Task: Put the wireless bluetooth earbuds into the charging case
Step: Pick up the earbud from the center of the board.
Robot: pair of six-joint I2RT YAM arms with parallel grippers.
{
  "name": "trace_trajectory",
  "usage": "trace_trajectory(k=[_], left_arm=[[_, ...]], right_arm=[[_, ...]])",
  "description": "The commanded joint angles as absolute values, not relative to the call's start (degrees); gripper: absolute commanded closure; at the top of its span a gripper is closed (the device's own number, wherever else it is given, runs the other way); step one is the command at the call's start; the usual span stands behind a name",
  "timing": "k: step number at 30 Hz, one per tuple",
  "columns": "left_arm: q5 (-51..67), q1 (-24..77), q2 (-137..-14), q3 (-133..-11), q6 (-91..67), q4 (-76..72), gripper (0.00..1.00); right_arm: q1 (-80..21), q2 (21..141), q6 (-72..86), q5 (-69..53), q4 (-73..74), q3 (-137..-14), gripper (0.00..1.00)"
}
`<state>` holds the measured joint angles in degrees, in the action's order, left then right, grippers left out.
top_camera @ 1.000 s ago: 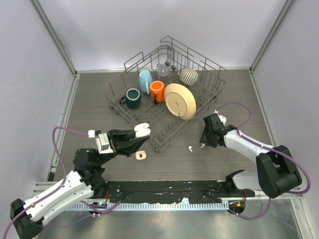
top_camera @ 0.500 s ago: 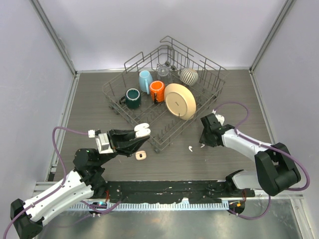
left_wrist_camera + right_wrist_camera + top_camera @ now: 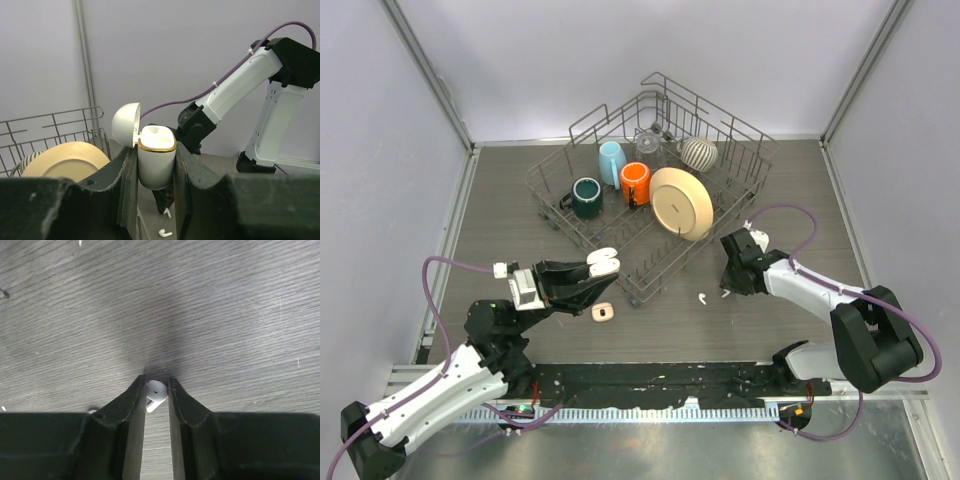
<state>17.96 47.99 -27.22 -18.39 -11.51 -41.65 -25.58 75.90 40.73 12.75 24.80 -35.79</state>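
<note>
- As my right claw [image 3: 156,384] finishes closing, its two fingers now pinch one earbud [image 3: 156,392] lying on the wooden table [image 3: 240,300]. A second ago they stood apart around it.
- While closing, that arm has crept slightly toward the dish rack [image 3: 750,150].
- I judge the pick-up grip is made, but opening the claw and gripping the bud again should come next.
- My left claw [image 3: 156,167] has not changed. It stays clamped on the charging case [image 3: 156,150], held upright in the air.
- A second earbud [image 3: 702,297] lies loose on the table just beside my right claw, between the two arms.
- Only the right wrist view shows the bud squeezed between the fingers and resting on the table. From overhead the claw nearly hides it.
- Only the left wrist view shows the case's lid flipped open to one side and its gold rim. Whether its sockets are empty I cannot tell.
- Only the overhead view shows a small peach-coloured item [image 3: 603,312] on the table near my left claw.
</note>
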Motion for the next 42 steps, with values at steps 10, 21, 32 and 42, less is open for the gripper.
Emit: trace_trajectory(k=[10,21,32,42], left_arm=[[17.1,48.0,-26.7,-19.0,-11.1,-42.4,1.0],[17.0,47.9,-26.1,-19.0,-11.1,-42.1,1.0],[16.8,48.0,-25.9,-19.0,-11.2,-41.8,1.0],[16.7,48.0,-25.9,-19.0,-11.0,-41.8,1.0]], right_arm=[[-27.4,75.8,39.0,15.1,30.9,-37.4,0.75],[-29.4,77.3,39.3,15.8,31.2,-38.3,0.61],[-29.5,77.9,43.3,16.9,31.1,-37.4,0.66],[-29.5,77.8,43.6,16.7,31.0,-37.3,0.85]])
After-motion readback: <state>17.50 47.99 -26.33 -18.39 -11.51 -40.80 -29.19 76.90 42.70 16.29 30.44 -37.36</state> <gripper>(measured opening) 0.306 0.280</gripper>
